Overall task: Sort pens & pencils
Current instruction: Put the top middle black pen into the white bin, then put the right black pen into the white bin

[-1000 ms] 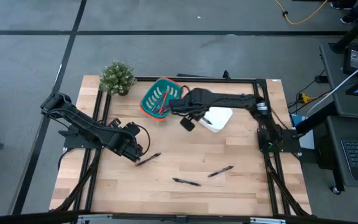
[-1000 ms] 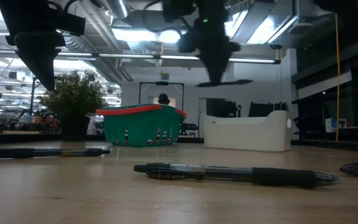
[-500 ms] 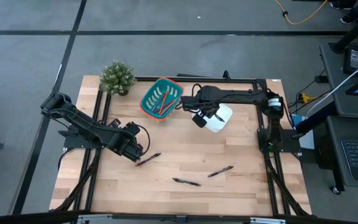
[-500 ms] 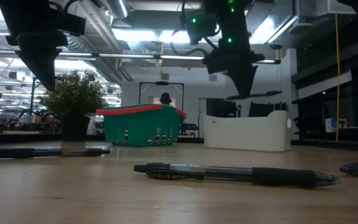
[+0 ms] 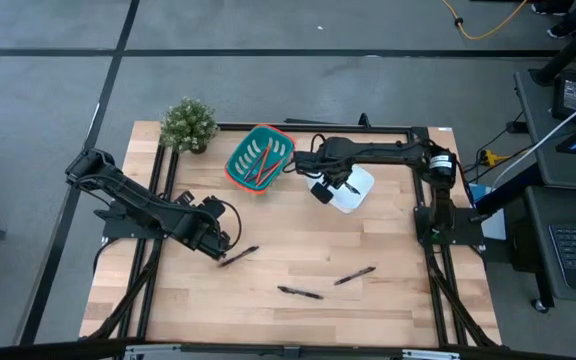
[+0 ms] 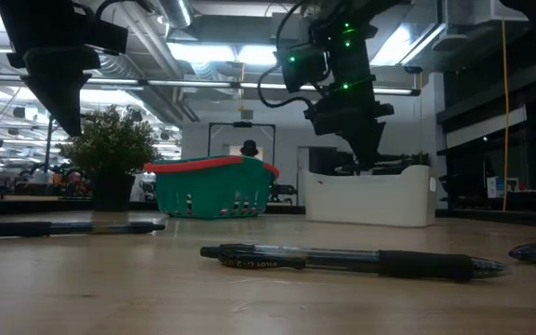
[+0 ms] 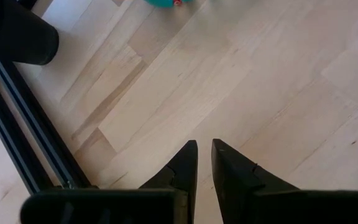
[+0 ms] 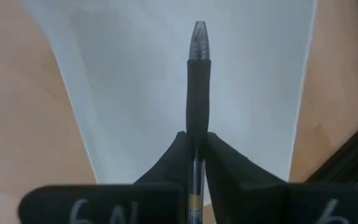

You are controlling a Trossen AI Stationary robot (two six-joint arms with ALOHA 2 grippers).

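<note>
Left gripper (image 5: 222,243): left of centre in the high view, unmoved over the last second; fingers (image 7: 185,167) nearly together, holding nothing, just beside a pen (image 5: 239,255).
Plant (image 5: 188,124): upper left table corner.
Green basket (image 5: 258,158): upper centre; orange pencils (image 5: 259,170) inside.
Loose pens: two more at lower centre (image 5: 299,292) and (image 5: 354,275), unsorted.
Right gripper (image 5: 326,187): clamped on a black pen (image 8: 198,93); a second ago it stood between basket and tray, now over the white tray (image 5: 360,190).
Meaning: release into the tray looks imminent; three pens would remain.
Open room: bare wood across the lower table; the frame rails (image 5: 431,250) bound both sides.
</note>
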